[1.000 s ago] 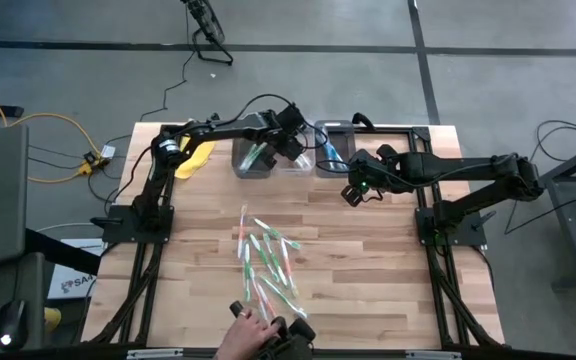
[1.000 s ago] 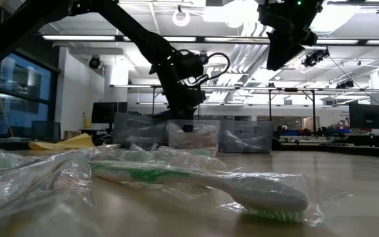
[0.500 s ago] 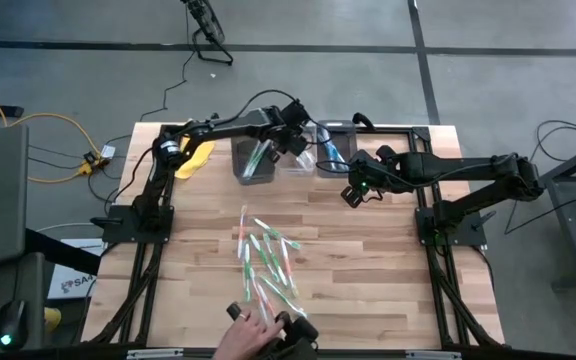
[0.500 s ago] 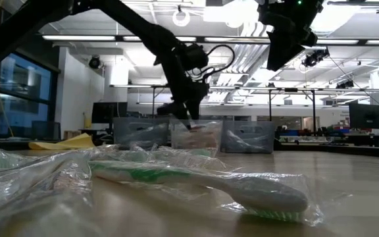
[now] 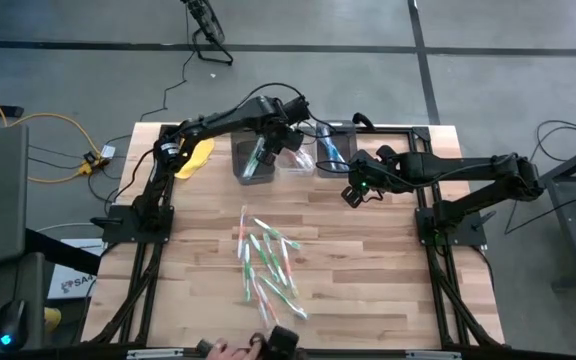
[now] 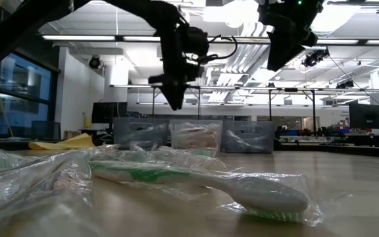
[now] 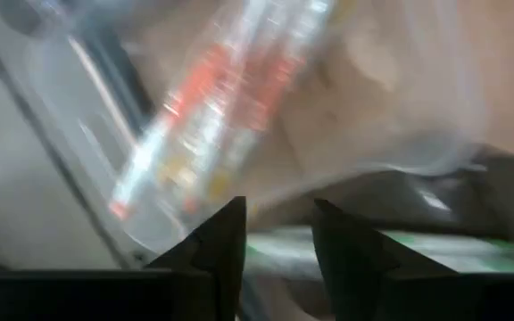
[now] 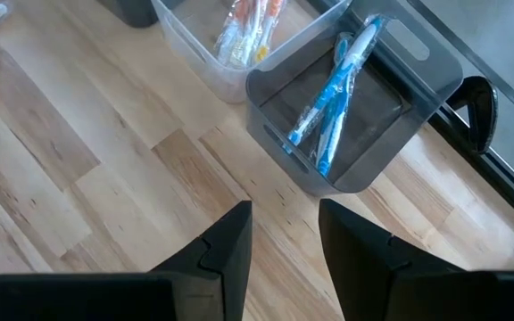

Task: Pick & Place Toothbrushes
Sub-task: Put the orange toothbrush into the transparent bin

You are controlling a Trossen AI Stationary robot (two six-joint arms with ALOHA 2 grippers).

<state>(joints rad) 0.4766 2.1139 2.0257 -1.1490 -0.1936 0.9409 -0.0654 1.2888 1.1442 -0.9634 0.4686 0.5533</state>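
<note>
Above the row of bins at the table's far edge, the left gripper (image 5: 286,128) hangs over the gap between the left bin (image 5: 251,160) and the middle bin (image 5: 296,160), fingers parted with nothing between them. Red toothbrushes (image 8: 244,27) lie in the middle bin, blue toothbrushes (image 8: 333,85) in the right bin (image 8: 364,98), green ones in the left bin. The right gripper (image 5: 354,193) hovers near the right bin, fingers apart and empty. Loose wrapped toothbrushes (image 5: 265,262) lie scattered mid-table (image 5: 388,270). A yellow cloth (image 5: 196,156) sits at the far-left corner.
</note>
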